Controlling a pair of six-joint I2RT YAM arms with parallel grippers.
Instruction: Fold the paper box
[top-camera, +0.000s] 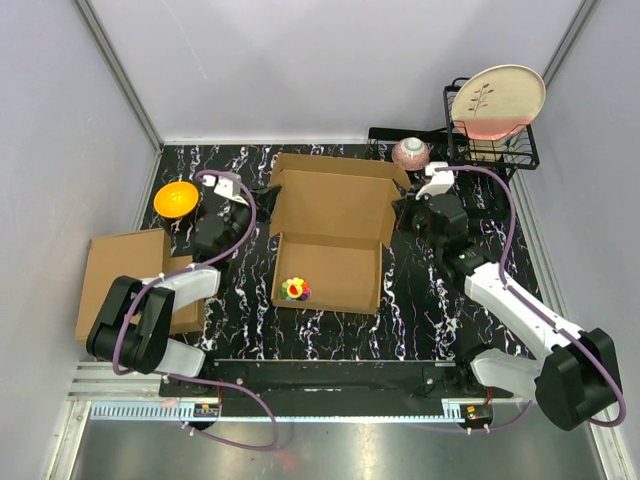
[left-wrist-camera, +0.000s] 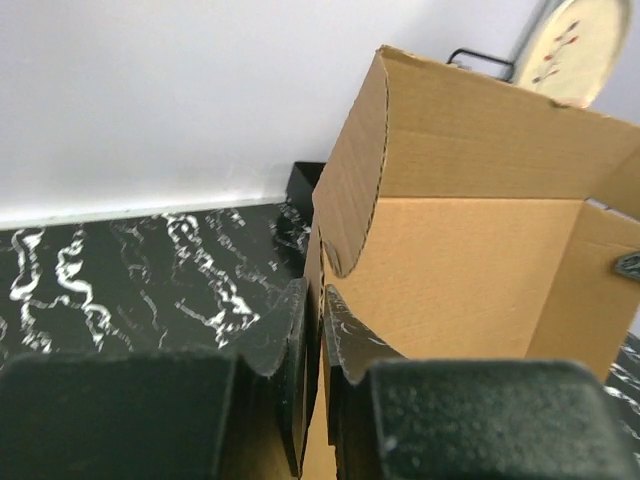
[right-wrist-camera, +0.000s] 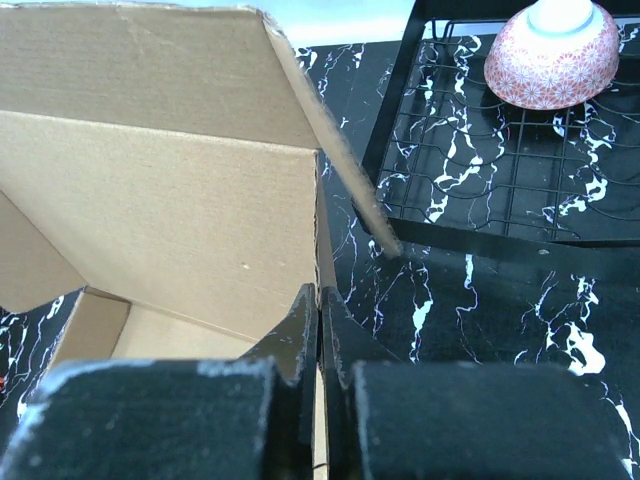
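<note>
Top external view: the only view showing the whole black marbled table. The paper box sits between the two pincers, its lid flap raised on the far side.
Paper box: the left pincer is at its left side wall and the right pincer at its right side wall, both toward the far end.
Cardboard stack: lies flat, outboard of the left pincer and nearer the bases, partly under the left arm. Neither wrist view shows it.
Left arm: elbow folded back near its base, forearm reaching forward, wrist turned inward to the box.
Right arm: stretched diagonally from its base, forward and inward to the box wall.
Dish rack: beyond and outboard of the right pincer, with a cream plate standing in it.
Left wrist view: the dark fingers are nearly together, pinching the thin upright edge of the box wall. A curved flap rises just ahead.
Right wrist view: the fingers are pressed together with a strip of box wall between them. The box interior lies to the inboard side.
Orange bowl: just outboard of the left pincer, seen from the top only.
Pink bowl: upside down on a black wire tray, ahead of the right pincer.
Colourful toy: inside the box, nearer the bases than the left pincer.
</note>
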